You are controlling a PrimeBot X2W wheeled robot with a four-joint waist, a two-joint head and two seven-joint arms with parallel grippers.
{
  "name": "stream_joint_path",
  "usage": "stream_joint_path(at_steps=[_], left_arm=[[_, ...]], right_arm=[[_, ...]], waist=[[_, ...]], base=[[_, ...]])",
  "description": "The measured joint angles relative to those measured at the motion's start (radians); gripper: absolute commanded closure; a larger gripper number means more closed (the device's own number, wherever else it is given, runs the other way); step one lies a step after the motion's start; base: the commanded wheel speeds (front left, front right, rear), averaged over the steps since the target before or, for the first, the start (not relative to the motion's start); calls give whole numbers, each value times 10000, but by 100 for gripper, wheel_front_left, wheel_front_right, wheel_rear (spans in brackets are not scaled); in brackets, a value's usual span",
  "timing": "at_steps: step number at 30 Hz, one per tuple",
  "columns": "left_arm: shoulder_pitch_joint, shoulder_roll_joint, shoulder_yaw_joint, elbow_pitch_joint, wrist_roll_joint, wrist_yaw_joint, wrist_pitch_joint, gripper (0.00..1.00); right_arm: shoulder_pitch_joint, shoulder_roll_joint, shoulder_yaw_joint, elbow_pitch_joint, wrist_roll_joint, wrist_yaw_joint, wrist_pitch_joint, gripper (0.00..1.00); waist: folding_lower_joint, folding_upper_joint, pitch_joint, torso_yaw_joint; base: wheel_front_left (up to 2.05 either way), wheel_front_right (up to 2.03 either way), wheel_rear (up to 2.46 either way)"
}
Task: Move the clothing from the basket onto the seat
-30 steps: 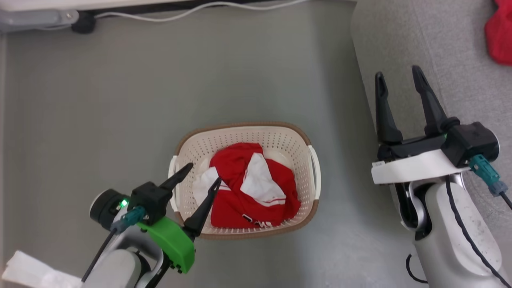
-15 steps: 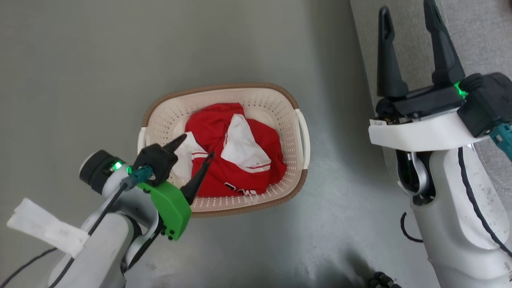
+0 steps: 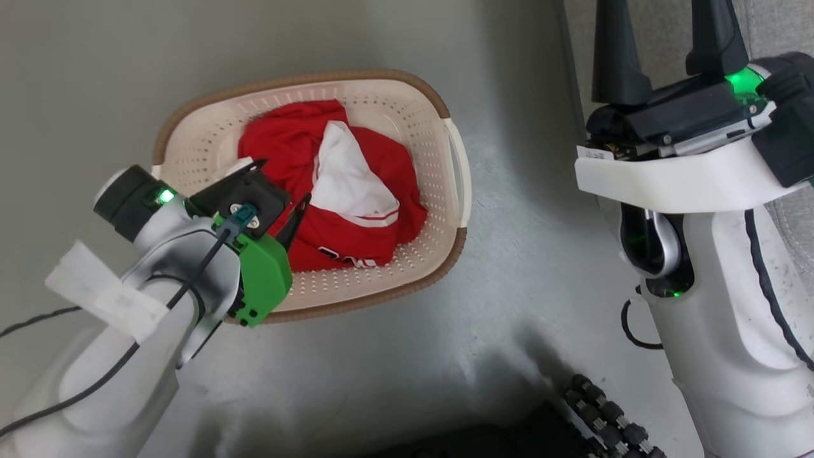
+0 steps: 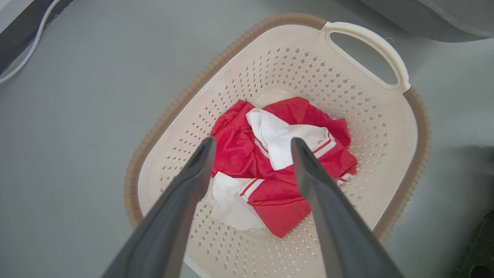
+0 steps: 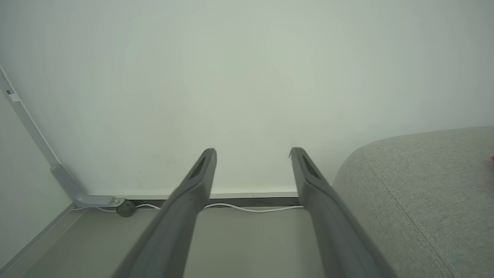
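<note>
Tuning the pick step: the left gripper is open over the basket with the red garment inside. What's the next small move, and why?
Probably lower the left gripper straight down into the basket until it straddles the bunched clothing. Its jaws stand open and are aimed at the middle of the pile, but they appear to be above the fabric, not touching it, so closing now would likely catch nothing.

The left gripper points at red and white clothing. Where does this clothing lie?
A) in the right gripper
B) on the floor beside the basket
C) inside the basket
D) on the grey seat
C: the clothing lies crumpled on the bottom of the basket, under the open left gripper.
</note>
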Motion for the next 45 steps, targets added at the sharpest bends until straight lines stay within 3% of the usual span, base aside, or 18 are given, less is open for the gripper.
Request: stream_joint_path(at_steps=[18,24,42,45], left_arm=[[-239,90,190,430,-339,0,725,0],[-236,385,382,736,-431,2,976,0],[-237,518,621,1348,-585,125,1411,0],[-236,746,458,1682,-408,132,1678,0]], right_arm=[[-464,4,441,-244,1156,-236,0,0],[-514,15,619,-309,1569,-247,0,0],[-519,40,516,-351,1758,-247,0,0],[-519,46,589,-347,1852,-247,0,0]], waist=[[0,0,1232,-1228],[0,0,1526,-1599],[-1,0,2276,-2354],[-1,0,2316,-2454]], base=[[0,0,0],[0,0,0],[0,0,0],[0,0,0]])
